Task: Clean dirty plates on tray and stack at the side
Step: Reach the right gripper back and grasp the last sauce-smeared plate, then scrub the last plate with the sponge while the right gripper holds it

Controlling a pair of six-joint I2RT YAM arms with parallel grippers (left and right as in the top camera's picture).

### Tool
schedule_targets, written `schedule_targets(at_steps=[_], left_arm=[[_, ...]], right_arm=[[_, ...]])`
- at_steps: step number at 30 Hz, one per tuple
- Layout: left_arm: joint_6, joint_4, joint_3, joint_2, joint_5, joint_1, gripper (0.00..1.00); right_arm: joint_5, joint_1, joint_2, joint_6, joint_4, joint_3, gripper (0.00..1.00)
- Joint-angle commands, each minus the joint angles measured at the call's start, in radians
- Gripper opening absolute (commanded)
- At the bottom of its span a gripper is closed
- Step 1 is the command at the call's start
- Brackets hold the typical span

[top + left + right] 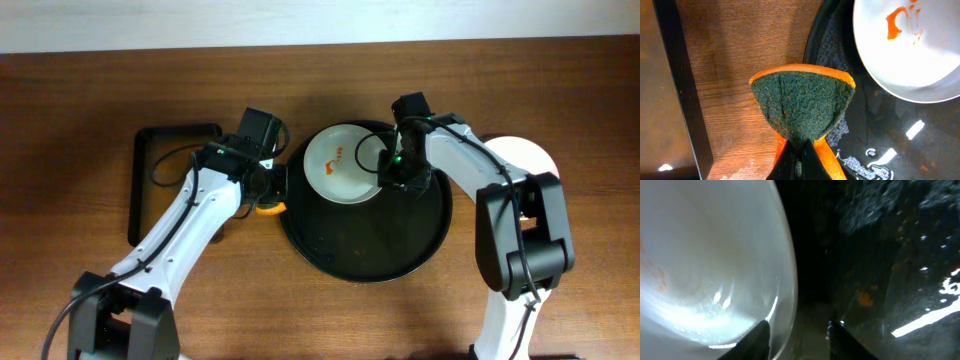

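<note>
A white plate [340,165] with an orange smear lies in the upper left of the round black tray [370,250]. My left gripper [262,195] is shut on an orange sponge with a green scouring face [267,208], held over the tray's left edge, apart from the plate. In the left wrist view the sponge [800,102] fans out above the jaws [801,155], with the plate [910,50] at upper right. My right gripper [395,180] is open and straddles the plate's right rim. In the right wrist view the jaws [800,335] sit either side of the plate's edge [705,255].
A second white plate [525,155] lies on the table right of the tray, partly under my right arm. A black rectangular frame [170,180] lies on the wooden table at the left. The tray floor [880,255] is wet and glossy.
</note>
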Motion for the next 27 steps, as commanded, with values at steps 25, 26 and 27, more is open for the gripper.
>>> schedule_targets(at_steps=[25, 26, 27], left_arm=[[-0.091, 0.397, 0.0, 0.216, 0.303, -0.243, 0.0], [-0.097, 0.414, 0.0, 0.233, 0.304, -0.251, 0.0], [-0.097, 0.43, 0.0, 0.246, 0.304, -0.258, 0.0]], right_arm=[[0.111, -0.001, 0.025, 0.013, -0.286, 0.009, 0.04], [0.111, -0.001, 0.025, 0.013, -0.287, 0.009, 0.04], [0.111, -0.001, 0.025, 0.013, -0.287, 0.009, 0.04]])
